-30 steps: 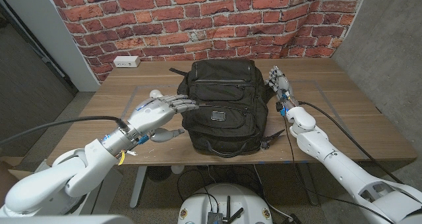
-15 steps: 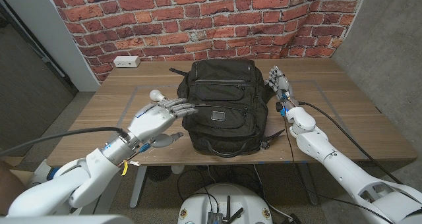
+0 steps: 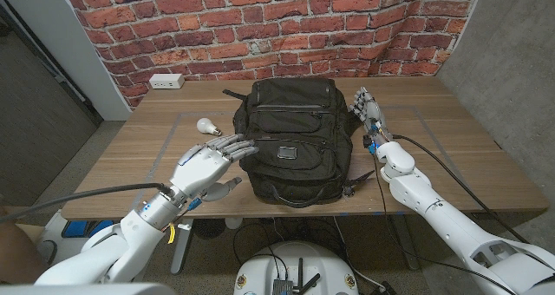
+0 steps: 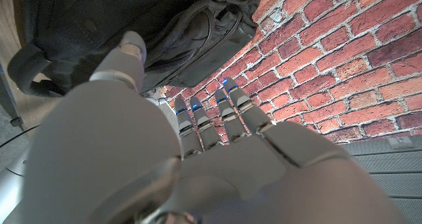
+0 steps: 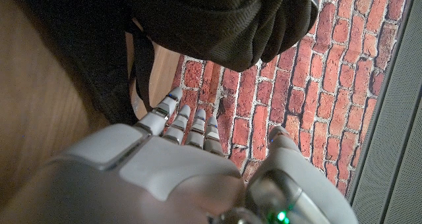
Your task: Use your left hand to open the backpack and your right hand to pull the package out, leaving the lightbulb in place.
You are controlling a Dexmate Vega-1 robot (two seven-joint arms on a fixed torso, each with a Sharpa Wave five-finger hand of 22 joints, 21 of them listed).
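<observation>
Both hands empty, fingers spread; our left hand (image 3: 206, 164) nears the closed backpack (image 3: 293, 139), zipper next.

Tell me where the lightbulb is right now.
In the head view the lightbulb lies on the table, left of the backpack, just beyond the left hand.

Count on the wooden surface (image 3: 451, 160): one black fabric backpack (image 3: 295, 139) is lying at the middle, one white lightbulb (image 3: 205, 125) is lying just beside its left side, and one white power strip (image 3: 166, 81) is sitting near the far left corner. Two white robot hands are showing: one left hand (image 3: 206, 163), one right hand (image 3: 368, 111).
</observation>
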